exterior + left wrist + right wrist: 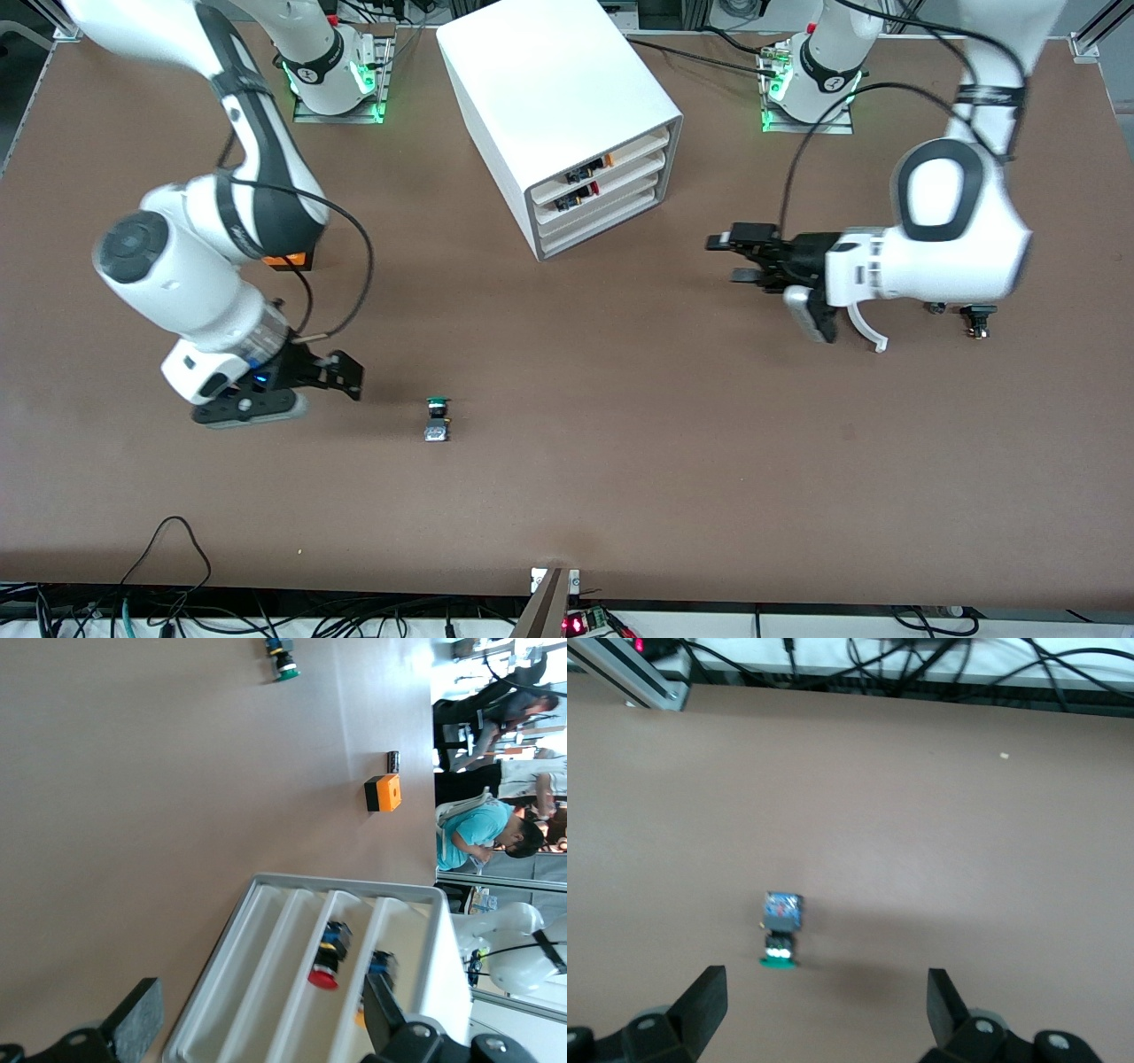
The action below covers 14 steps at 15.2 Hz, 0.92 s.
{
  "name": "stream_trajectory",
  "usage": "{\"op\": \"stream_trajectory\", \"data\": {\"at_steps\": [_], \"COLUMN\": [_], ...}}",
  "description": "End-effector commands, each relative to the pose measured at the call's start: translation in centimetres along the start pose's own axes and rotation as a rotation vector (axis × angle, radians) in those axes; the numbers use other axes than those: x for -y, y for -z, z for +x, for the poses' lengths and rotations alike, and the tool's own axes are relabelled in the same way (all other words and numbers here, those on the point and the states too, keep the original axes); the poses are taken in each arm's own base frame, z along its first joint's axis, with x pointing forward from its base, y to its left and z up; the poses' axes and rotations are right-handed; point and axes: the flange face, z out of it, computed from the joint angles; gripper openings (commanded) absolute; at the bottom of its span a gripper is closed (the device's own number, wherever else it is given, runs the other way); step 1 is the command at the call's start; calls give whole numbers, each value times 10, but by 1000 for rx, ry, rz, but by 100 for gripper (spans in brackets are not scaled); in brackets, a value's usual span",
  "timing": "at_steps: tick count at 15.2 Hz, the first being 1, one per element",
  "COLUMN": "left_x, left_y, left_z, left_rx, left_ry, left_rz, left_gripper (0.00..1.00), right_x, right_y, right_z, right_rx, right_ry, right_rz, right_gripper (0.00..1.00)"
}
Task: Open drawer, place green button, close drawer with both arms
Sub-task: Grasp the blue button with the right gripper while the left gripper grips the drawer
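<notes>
The white cabinet [558, 97] stands at the table's back middle. Its third drawer [602, 210] is open and empty; it also shows in the left wrist view [282, 979]. The two drawers above it hold orange and red parts. My left gripper [731, 258] is open and empty, level with the cabinet's front, a short way from it toward the left arm's end; the left wrist view [257, 1028] shows the drawers between its fingers. The green-capped button [437, 418] lies on the table, nearer the camera than the cabinet. My right gripper [353, 377] is open, raised beside the button, which the right wrist view [780, 937] shows ahead of it.
An orange box [288, 260] sits under the right arm, also in the left wrist view [383, 793]. Small black parts [974, 317] lie under the left arm's wrist. Cables run along the table's front edge [567, 589].
</notes>
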Motion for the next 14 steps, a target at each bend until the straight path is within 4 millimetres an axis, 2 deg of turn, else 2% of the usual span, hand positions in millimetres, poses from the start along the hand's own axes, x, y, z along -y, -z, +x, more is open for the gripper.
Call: {"op": "stream_trajectory", "data": {"at_steps": [1,4,6,9,12,14], "left_x": [16,43,60,85,93,96], "left_y": [-38,-98,-126,-146,-179,-189], "left_z": [-22,-58,-81,-96,-116,-127], "left_rx": [-10,-41,-68,-85,-87,-72], "left_ry": [-60,-78,-58,-67,25,46], "left_rz": [-16,-110,-152,-197,-259,-268], "left_gripper": [100,100,97,88,77,73], "right_x": [16,20,30,51,61,63], "right_y": [-34,-75,-103,-137,-168,-182], "right_z": [2,-4,-11,-24,-36,-42], "right_rx": [-48,-72,-94,-90,-111,-126], "right_ry": [-14,-12,-20,-61,-96,-98], "right_rz": [37,42,50,61,72,76], "right_gripper": [100,100,100,100,100,100]}}
